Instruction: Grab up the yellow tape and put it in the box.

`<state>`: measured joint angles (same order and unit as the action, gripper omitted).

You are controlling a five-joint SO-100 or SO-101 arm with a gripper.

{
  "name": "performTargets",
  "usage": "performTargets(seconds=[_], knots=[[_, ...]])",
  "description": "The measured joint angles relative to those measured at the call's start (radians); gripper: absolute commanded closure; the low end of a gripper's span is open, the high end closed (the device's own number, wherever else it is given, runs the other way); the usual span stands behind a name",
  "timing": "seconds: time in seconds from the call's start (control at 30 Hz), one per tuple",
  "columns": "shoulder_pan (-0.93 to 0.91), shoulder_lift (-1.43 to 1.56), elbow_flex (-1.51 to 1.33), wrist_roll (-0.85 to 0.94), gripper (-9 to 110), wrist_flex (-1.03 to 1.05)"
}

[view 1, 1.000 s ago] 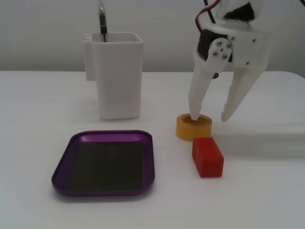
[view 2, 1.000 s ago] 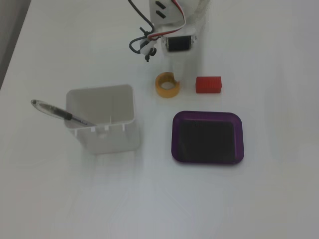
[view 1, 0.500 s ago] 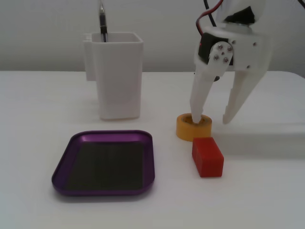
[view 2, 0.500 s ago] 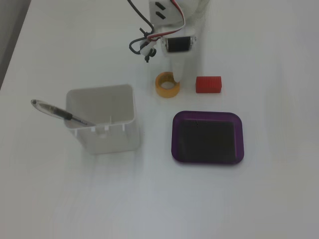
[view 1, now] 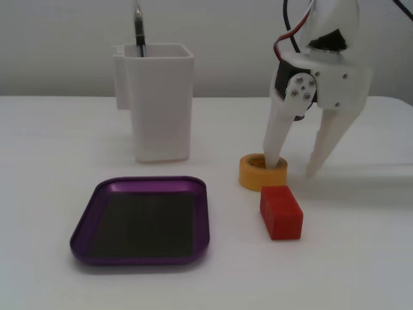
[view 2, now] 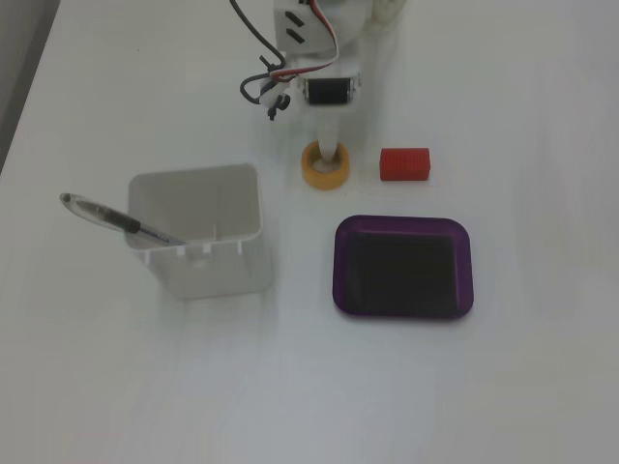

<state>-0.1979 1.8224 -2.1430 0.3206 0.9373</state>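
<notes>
Jaws spread, gripper [view 1: 297, 169] straddles wall of yellow tape [view 1: 253, 176] at centre-right of front fixed view: one finger in hole, other outside. Box [view 1: 85, 223] empty, lower left. Grasp step; next, clench, lift clear of red block [view 1: 281, 212].

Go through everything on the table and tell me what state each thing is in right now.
yellow tape: flat on the table, one gripper finger in its hole.
gripper: open, straddling the tape's wall.
purple tray: empty.
white container: upright, holding a pen.
red block: lying untouched beside the tape.
</notes>
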Motion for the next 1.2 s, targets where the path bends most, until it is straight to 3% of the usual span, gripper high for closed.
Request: performTargets(seconds=[0.13,0.43,0.8,1.2], knots=[[-0.003,-0.035,0.000,0.000,102,-0.006],[0.025,-0.074,0.049,0.000,102,0.066],[0.305,0.149,0.339,-0.051,102,0.224],[0.318,-0.396,0.762,-0.081,102,0.207]])
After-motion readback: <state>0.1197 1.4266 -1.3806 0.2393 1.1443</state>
